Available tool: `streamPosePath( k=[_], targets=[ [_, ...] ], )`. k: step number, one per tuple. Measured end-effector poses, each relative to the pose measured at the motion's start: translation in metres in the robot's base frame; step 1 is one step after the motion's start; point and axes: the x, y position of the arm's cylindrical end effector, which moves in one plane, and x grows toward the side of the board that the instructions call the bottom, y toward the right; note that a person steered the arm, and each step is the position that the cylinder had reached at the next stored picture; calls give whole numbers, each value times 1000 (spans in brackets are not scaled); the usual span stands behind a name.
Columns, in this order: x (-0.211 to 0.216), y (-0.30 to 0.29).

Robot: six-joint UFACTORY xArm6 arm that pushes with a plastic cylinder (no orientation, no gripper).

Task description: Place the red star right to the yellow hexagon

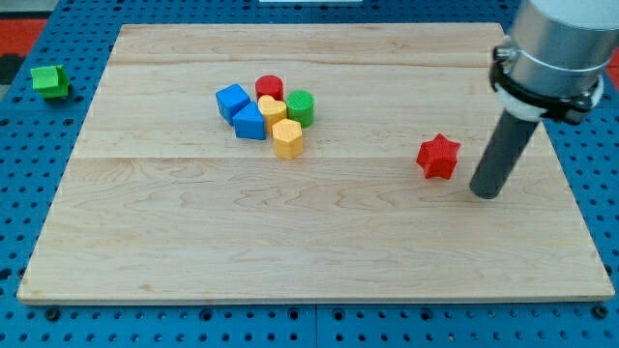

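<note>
The red star (438, 157) lies on the wooden board (309, 242) at the view's right of centre. The yellow hexagon (287, 139) sits at the lower right of a cluster of blocks left of centre, well apart from the star. My tip (486, 192) rests on the board just to the right of and slightly below the red star, with a small gap between them. The dark rod rises from it to the grey arm at the top right.
The cluster also holds a blue cube (232, 100), a blue triangular block (250, 123), a red cylinder (270, 88), a green cylinder (301, 106) and a second yellow block (272, 109). A green block (48, 80) lies off the board at the left.
</note>
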Motion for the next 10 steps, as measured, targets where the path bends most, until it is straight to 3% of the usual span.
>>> streamPosePath(
  k=[5,6,8,10],
  targets=[
    [-56,-62],
    [-65,-106],
    [-71,-136],
    [-75,-98]
  ],
)
